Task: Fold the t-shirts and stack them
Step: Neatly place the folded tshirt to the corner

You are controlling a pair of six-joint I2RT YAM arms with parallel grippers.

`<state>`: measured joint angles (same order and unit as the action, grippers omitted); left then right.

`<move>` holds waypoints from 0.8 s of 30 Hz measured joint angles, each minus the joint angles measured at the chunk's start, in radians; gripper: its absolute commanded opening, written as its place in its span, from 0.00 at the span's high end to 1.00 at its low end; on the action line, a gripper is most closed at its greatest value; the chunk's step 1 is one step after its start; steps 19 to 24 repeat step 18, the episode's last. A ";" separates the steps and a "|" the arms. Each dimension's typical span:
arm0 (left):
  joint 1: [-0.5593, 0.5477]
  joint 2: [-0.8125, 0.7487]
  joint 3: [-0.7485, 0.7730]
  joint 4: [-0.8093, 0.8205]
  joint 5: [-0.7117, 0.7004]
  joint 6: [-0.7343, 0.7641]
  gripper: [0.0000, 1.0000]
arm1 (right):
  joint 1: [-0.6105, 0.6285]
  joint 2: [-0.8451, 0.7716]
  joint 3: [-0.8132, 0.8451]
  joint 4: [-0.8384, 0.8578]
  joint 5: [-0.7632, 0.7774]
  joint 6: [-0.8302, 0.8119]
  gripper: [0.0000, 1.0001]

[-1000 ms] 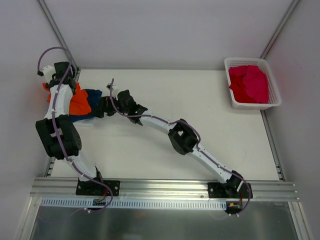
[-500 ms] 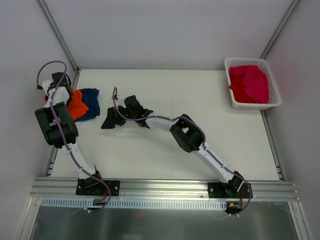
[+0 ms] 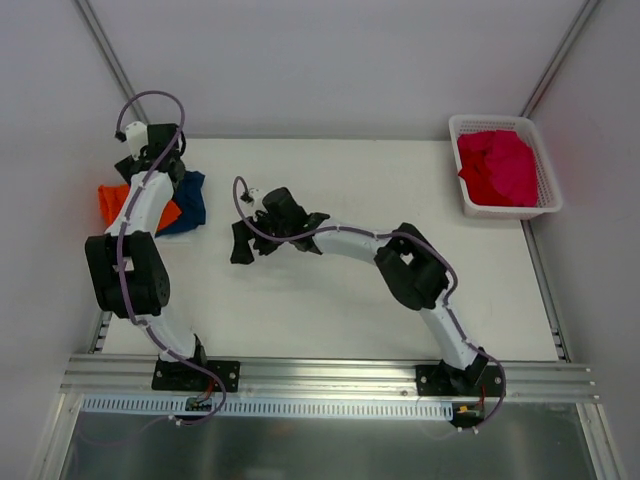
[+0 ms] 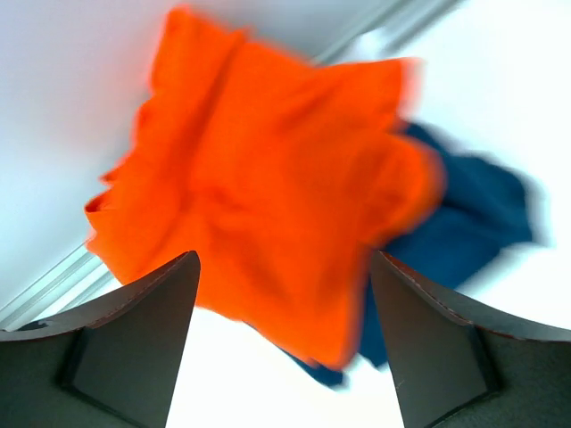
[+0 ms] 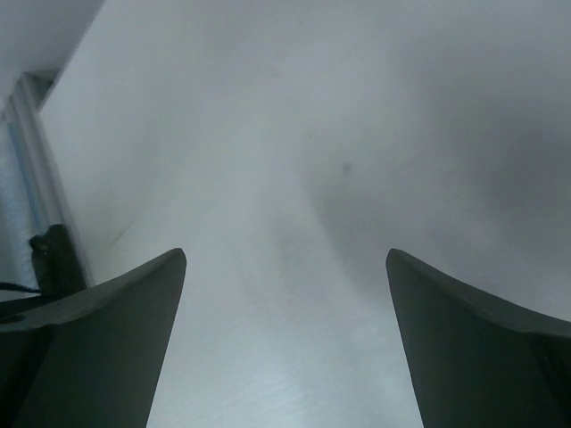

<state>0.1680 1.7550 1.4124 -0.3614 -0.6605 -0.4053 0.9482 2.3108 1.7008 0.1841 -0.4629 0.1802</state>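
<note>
The orange t-shirt (image 4: 268, 178) lies crumpled on top of the navy t-shirt (image 4: 473, 214) at the table's far left; in the top view the orange one (image 3: 113, 203) hangs over the left edge beside the navy one (image 3: 190, 196). My left gripper (image 4: 284, 267) is open above them with nothing between its fingers, and it shows in the top view (image 3: 160, 165) too. My right gripper (image 3: 242, 245) is open over bare table (image 5: 285, 259), a little right of the pile. Magenta-pink t-shirts (image 3: 497, 165) lie bunched in the basket.
The white lattice basket (image 3: 548, 205) stands at the far right corner of the table (image 3: 350, 180). A metal rail runs along the table's left edge (image 4: 53, 285). My right arm stretches diagonally across the middle of the table.
My left gripper has opened and let go of the orange t-shirt, which now rests on the navy one. The left wrist has moved rightward. My right gripper has drawn back rightward.
</note>
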 measured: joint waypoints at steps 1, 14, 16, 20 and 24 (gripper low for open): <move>-0.038 -0.031 0.003 0.010 -0.010 0.006 0.25 | -0.002 -0.041 -0.002 -0.078 0.048 -0.043 0.01; -0.544 -0.413 0.174 0.074 -0.007 0.149 0.29 | -0.015 -0.981 -0.254 -0.614 0.994 -0.391 0.01; -0.606 -0.472 0.106 0.093 0.021 0.150 0.29 | -0.015 -1.120 -0.337 -0.637 1.080 -0.378 0.00; -0.638 -0.508 0.018 0.093 0.060 0.129 0.29 | -0.015 -1.244 -0.445 -0.668 1.149 -0.356 0.01; -0.638 -0.508 0.018 0.093 0.060 0.129 0.29 | -0.015 -1.244 -0.445 -0.668 1.149 -0.356 0.01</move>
